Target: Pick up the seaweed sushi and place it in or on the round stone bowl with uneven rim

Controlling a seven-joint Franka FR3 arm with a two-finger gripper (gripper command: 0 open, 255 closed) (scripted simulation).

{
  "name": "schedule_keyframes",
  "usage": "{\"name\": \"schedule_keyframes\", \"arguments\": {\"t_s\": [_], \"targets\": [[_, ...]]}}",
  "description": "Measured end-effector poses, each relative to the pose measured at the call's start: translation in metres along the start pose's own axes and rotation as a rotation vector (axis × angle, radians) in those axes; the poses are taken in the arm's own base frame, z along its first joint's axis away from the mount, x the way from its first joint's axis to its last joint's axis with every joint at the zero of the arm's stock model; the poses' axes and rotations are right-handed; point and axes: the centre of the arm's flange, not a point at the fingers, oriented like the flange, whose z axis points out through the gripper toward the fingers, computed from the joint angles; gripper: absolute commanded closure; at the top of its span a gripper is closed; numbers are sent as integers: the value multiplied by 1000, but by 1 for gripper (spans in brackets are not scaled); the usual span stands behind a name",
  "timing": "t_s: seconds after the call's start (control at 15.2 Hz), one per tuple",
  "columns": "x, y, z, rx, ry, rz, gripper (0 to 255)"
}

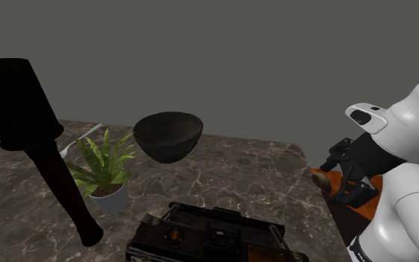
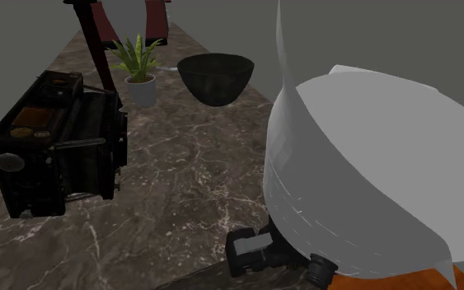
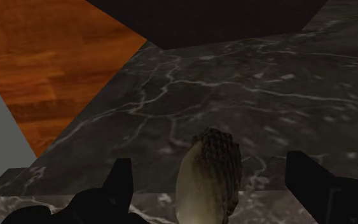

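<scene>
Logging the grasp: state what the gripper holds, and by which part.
Nothing is held. The seaweed sushi is between the gripper's open fingers, with a gap on each side.

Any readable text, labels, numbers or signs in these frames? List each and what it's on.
None readable.
The old camera has dials and plates, but any markings on them are too small to read.
The dark bowl, plant pot, sushi and marble tabletop carry no text.

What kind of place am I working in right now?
Most likely a lived-in room of a house, perhaps a living or dining area. A dark marble tabletop stands over a wooden floor, and it carries decor: a potted fern and an old folding camera.
</scene>
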Motion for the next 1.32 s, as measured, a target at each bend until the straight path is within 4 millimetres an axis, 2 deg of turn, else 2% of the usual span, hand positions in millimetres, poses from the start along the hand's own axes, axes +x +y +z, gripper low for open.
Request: {"name": "schedule_keyframes", "arguments": {"t_s": [0.26,0.33,0.99,1.32], "targets": [[0,0,1,0,0,0,0],[0,0,1,0,0,0,255],[0,0,1,0,0,0,255],[5,3,-19,0,0,0,255]]}}
